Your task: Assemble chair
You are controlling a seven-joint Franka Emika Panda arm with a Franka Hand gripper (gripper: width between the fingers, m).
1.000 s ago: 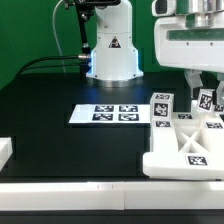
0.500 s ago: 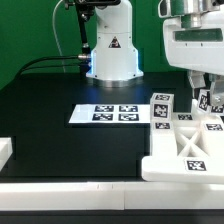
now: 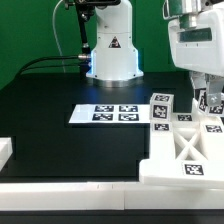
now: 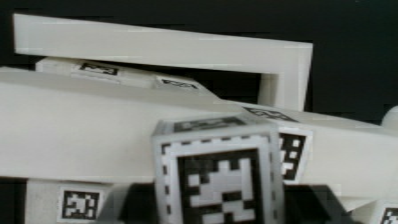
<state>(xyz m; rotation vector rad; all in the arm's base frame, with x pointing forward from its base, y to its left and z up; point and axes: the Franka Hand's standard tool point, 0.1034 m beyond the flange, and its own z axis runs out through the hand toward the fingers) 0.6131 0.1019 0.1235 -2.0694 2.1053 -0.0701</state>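
At the right edge of the exterior frame the gripper (image 3: 208, 100) holds a tagged chair part (image 4: 224, 170), jaws partly closed on it, above the half-built chair (image 3: 185, 150); this looks like the fitting step. The held piece lies roughly level, long axis horizontal. The next move probably calls for aligning it with its socket and pressing straight down.

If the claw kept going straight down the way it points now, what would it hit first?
Most likely the tagged chair part right under the claw. In the wrist view that piece fills the near foreground, lying on the X-braced chair panel. Whether the claw already touches or grips it is unclear.
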